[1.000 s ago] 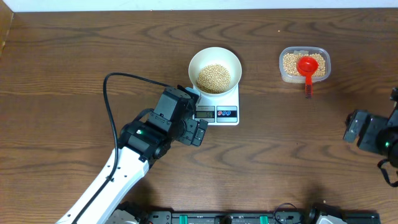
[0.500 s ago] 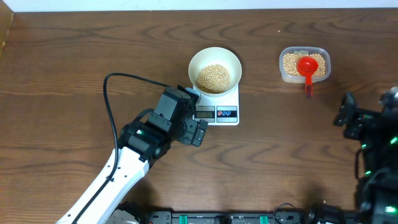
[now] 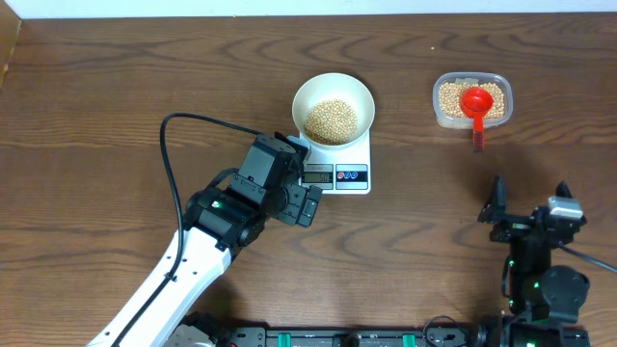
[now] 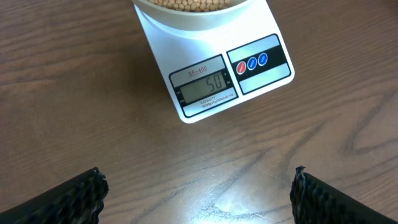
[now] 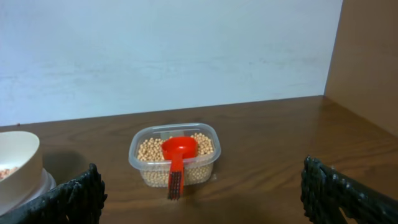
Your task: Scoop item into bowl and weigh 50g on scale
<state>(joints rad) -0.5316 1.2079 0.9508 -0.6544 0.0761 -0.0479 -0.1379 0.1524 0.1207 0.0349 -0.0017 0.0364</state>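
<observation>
The cream-white bowl (image 3: pixel 302 96) holds a heap of tan beans (image 3: pixel 331 120) and stands on the white scale (image 3: pixel 339 175). In the left wrist view the scale's display (image 4: pixel 207 86) reads 50. My left gripper (image 3: pixel 307 204) hovers just in front and to the left of the scale, open and empty, its fingertips (image 4: pixel 81 193) wide apart over bare wood. My right gripper (image 3: pixel 530 200) is at the near right, open and empty, facing the clear tub (image 5: pixel 146 171) of beans. A red scoop (image 5: pixel 177 155) rests in that tub.
The clear tub (image 3: pixel 442 114) sits at the back right with the scoop's handle (image 3: pixel 477 138) sticking out over its front rim. A black cable (image 3: pixel 172 154) loops off the left arm. A wall runs along the table's far edge.
The right arm has swung from the table's right edge leftward and down, its fingers still wide. The left arm, bowl, scale and scoop have not moved.
</observation>
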